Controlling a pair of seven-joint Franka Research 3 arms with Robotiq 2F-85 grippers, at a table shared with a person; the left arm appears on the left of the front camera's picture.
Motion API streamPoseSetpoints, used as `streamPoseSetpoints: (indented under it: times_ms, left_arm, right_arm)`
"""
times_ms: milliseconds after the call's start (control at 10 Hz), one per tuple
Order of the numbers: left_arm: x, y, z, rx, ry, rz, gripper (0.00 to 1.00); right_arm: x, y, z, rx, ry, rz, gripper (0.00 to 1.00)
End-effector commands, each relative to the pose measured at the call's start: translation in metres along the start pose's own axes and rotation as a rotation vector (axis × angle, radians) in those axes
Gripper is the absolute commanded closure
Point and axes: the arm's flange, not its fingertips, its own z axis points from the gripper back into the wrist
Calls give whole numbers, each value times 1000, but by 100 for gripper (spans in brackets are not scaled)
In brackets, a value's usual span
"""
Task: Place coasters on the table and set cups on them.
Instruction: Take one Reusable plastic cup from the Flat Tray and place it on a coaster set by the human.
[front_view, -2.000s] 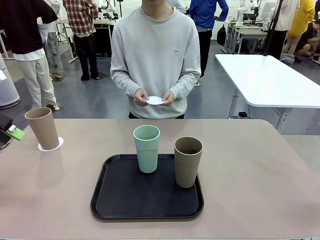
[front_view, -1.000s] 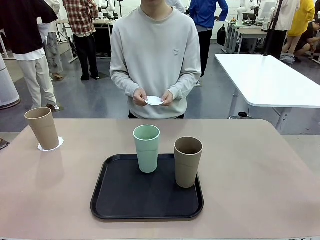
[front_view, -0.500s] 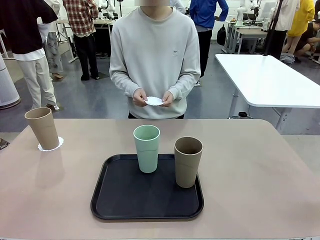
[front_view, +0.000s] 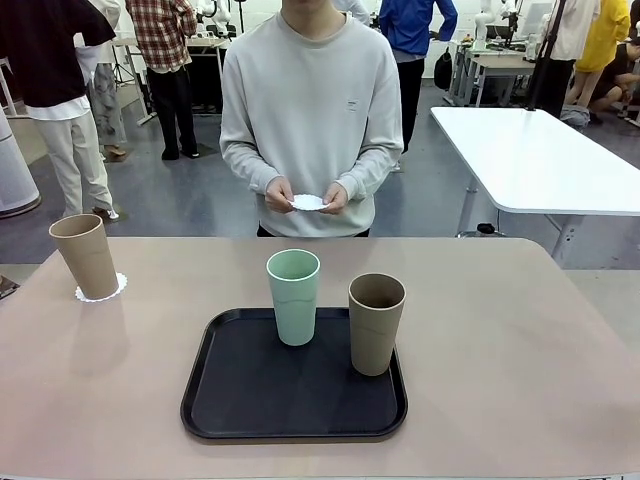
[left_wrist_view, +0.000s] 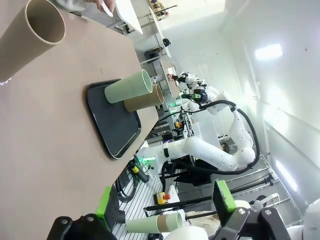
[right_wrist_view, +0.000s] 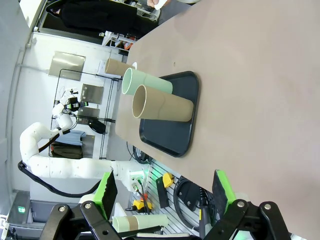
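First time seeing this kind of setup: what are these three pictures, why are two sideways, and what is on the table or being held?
Two robot arms share a beige table with a person. The upright picture comes from a fixed camera between the arms, facing the person. The two sideways pictures come from cameras on the arms' wrists, looking along each claw. The left claw and right claw are both open and hold nothing. On the table, one tan cup stands on a white paper coaster. A mint cup and a second tan cup stand on a black tray. The person's hands hold another coaster.
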Motion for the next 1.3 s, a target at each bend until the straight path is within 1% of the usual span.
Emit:
streamPoseSetpoints:
  times_ms: [0,1200]
  left_arm:
    - [-1,-2,2,-8,-3,-2,0]
    - [-1,-2,2,-8,-3,-2,0]
  right_arm:
    - [1,0,-1,18,-1,7,0]
    - [1,0,-1,18,-1,7,0]
